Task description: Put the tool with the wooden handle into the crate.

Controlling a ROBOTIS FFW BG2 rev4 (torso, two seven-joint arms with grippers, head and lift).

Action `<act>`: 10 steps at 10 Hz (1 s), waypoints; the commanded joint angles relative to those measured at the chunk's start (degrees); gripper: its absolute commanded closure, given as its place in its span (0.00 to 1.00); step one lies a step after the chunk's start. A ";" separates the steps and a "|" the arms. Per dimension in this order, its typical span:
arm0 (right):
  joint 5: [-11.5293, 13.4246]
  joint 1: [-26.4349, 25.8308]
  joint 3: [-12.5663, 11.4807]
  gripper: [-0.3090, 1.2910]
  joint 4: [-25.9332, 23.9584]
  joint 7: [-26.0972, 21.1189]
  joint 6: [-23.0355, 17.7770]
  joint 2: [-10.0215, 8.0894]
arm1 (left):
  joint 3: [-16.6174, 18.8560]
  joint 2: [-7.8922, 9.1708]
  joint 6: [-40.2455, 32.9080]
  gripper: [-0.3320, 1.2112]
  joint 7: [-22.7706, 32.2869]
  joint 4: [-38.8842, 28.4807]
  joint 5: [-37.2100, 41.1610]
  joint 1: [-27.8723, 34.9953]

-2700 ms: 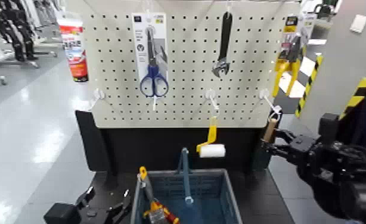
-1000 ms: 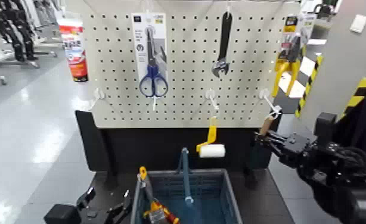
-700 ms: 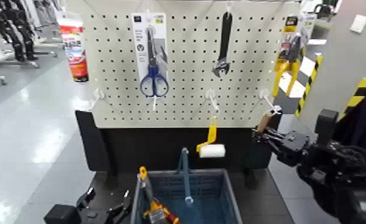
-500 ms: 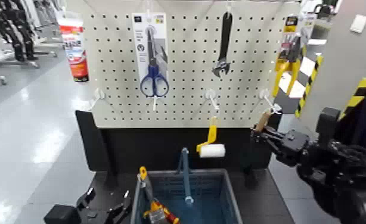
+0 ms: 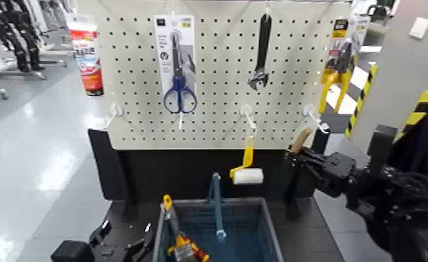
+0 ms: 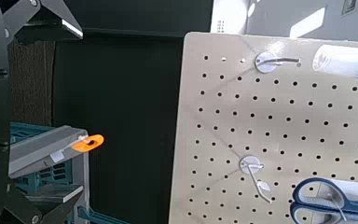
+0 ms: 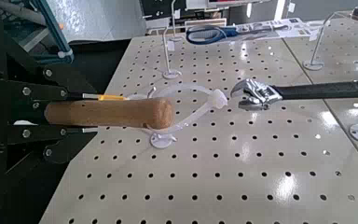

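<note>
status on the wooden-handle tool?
Right gripper shut on wooden-handled tool, at pegboard's lower right. Left gripper parked low beside crate. Paint roller hangs above crate.

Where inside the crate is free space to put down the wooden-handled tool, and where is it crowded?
Free: the crate floor right of its blue bar handle. Crowded: the left side, where yellow-handled tools lie. The right gripper holds the tool with the wooden handle.

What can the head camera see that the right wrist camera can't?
Only the head view shows the pliers and the left gripper parked low beside the crate. Only the right wrist view shows the wooden handle up close, clamped between the right gripper's fingers. Both show the wrench, scissors and pegboard.
</note>
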 commanded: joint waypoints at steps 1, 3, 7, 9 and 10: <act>-2.27 -0.06 1.92 0.99 0.55 -0.11 -0.90 0.82 | -0.06 -0.09 0.03 0.31 0.00 -0.01 0.00 -0.06; -4.11 -0.23 3.33 0.99 2.57 0.07 -1.33 1.35 | 0.03 -0.09 0.03 0.31 0.00 -0.01 0.00 -0.06; -7.80 0.29 6.67 0.99 10.04 0.07 -4.76 4.07 | 0.11 -0.09 -0.06 0.31 0.00 0.08 0.00 -0.06; -8.86 0.64 8.34 0.99 13.47 -0.20 -6.08 4.77 | 0.03 0.00 -0.06 0.31 -0.09 0.17 0.00 -0.15; -9.65 0.91 8.78 0.99 15.40 -0.73 -7.22 5.13 | -0.06 0.00 -0.15 0.31 -0.18 0.26 0.00 -0.23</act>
